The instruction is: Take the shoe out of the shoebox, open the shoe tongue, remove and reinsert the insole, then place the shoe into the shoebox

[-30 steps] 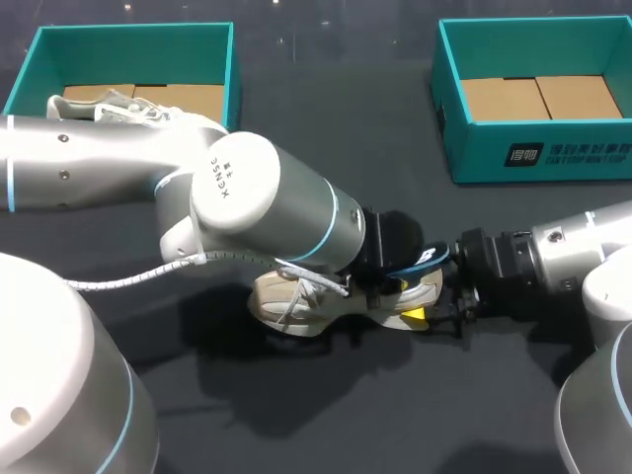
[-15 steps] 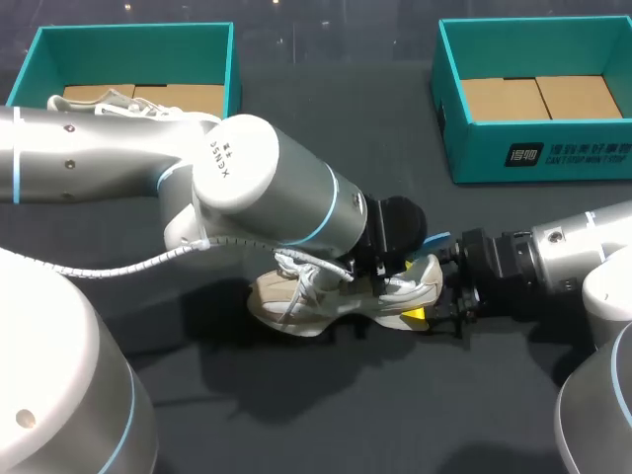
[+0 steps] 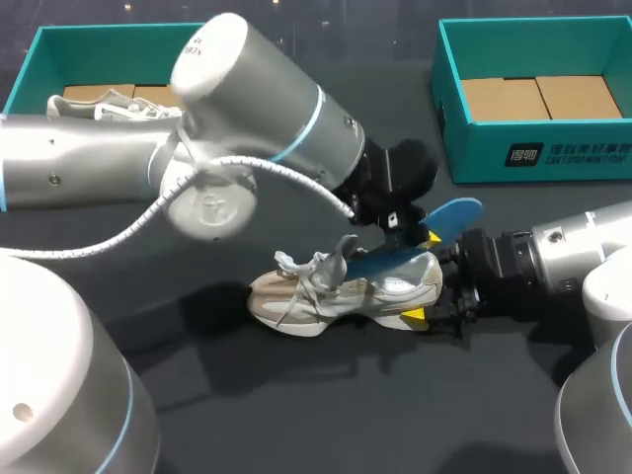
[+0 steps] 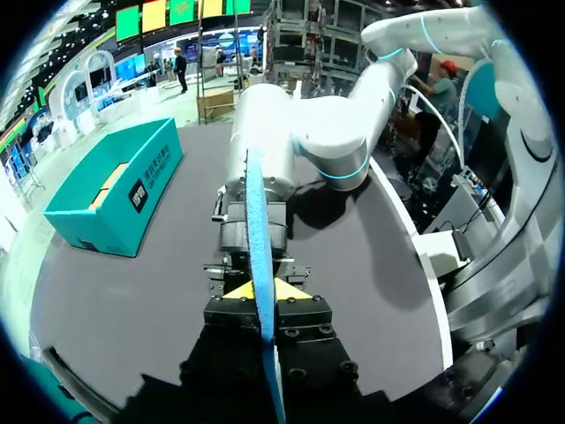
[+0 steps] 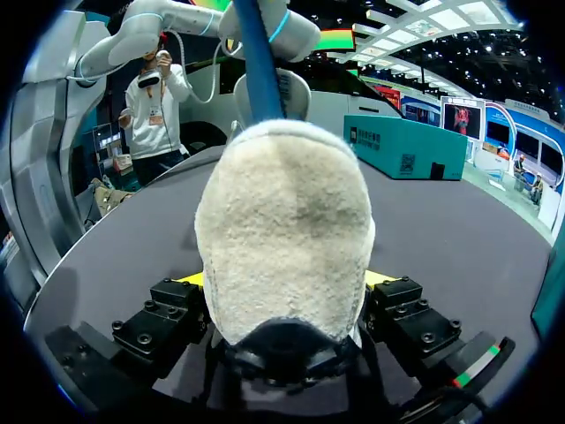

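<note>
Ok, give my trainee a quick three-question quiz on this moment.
1. True or false: the insole lies flat on the table.
2. Which part of the shoe does the right gripper grip? A toe, B heel, C laces.
3. Which box holds the second shoe?
Key: 1 false, the left gripper holds it above the shoe. 2 B. 3 the left box, as the head view shows.
</note>
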`<state>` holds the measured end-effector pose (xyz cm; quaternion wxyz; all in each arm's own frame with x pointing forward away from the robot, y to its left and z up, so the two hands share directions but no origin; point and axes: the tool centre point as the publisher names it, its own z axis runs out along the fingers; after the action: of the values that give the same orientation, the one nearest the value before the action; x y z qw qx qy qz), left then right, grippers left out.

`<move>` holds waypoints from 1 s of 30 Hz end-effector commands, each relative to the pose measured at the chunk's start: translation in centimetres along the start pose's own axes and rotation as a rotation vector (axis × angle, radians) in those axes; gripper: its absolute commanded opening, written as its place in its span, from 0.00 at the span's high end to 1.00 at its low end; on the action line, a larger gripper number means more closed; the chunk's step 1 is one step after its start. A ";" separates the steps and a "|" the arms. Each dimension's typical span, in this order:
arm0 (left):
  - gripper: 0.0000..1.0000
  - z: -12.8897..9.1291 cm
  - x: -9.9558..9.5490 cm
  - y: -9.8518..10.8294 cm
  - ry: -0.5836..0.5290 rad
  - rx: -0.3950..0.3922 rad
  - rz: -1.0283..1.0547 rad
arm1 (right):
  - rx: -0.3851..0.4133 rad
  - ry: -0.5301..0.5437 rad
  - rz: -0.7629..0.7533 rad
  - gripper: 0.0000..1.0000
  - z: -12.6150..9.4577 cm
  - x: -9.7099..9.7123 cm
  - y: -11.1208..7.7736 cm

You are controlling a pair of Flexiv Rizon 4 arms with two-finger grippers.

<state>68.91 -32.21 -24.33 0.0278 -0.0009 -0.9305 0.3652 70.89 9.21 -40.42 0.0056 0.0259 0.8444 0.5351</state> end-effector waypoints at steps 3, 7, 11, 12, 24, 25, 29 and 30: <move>1.00 -2.9 1.0 -2.6 0.106 -0.013 -0.010 | 0.003 -0.001 0.000 1.00 0.1 0.1 -0.2; 1.00 -2.9 1.0 -2.6 0.106 -0.013 -0.010 | 0.003 -0.001 0.000 1.00 0.1 0.1 -0.2; 1.00 -2.9 1.0 -2.6 0.106 -0.013 -0.010 | 0.003 -0.001 0.000 1.00 0.1 0.1 -0.2; 1.00 -2.9 1.0 -2.6 0.106 -0.013 -0.010 | 0.003 -0.001 0.000 1.00 0.1 0.1 -0.2; 1.00 -12.9 1.7 -9.4 0.062 0.312 -0.103 | 0.003 -0.001 0.000 1.00 0.1 0.1 -0.2; 1.00 -14.4 2.1 -10.0 0.073 0.350 -0.124 | 0.003 -0.001 0.000 1.00 0.1 0.1 -0.2; 1.00 -16.4 2.4 -10.6 0.088 0.405 -0.148 | 0.003 -0.001 0.000 1.00 0.1 0.1 -0.2; 1.00 -16.4 2.4 -10.6 0.088 0.405 -0.148 | 0.003 -0.001 0.000 1.00 0.1 0.1 -0.2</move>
<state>67.77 -33.34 -5.74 0.0942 0.0539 -0.8531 0.5104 70.89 9.21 -40.42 0.0056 0.0259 0.8444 0.5350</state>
